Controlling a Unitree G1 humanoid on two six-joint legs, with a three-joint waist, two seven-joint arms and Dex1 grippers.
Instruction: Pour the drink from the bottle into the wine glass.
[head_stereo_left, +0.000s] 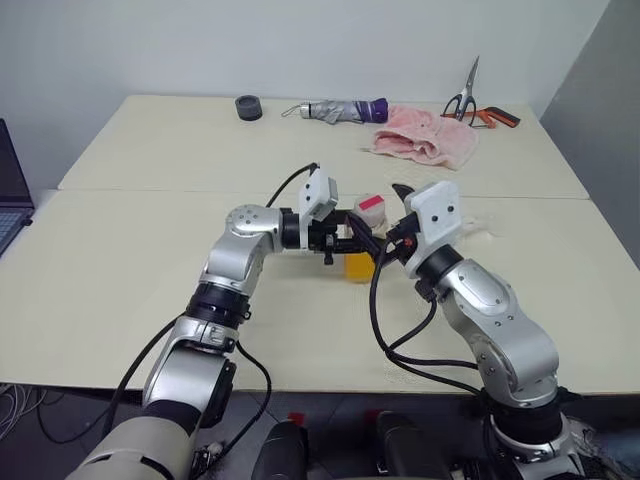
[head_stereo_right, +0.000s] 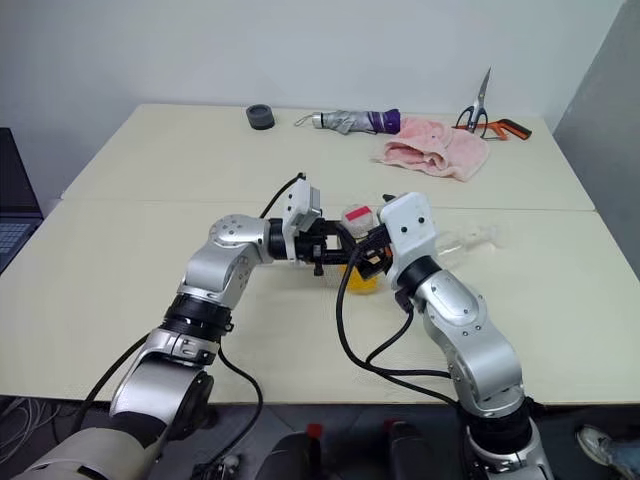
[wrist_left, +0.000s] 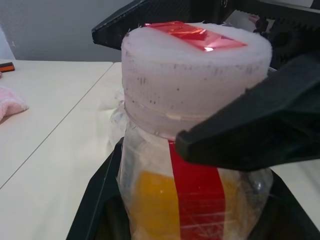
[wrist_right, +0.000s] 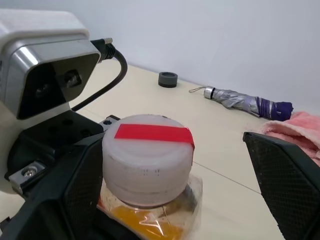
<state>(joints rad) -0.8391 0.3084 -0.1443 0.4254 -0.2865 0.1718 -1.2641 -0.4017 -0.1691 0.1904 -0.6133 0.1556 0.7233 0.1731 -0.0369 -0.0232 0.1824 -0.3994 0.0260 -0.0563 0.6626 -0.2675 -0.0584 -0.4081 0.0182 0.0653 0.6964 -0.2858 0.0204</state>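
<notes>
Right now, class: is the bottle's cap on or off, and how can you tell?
On. The white cap with its red strip sits on the neck of the bottle, above the orange drink.

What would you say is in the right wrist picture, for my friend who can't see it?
A small plastic bottle of orange drink, its white cap with a red stripe still on, is held by the left claw. The right claw stands open around the cap. Behind, on the pale table, lie a folded umbrella, a pink cloth and a dark ring.
</notes>
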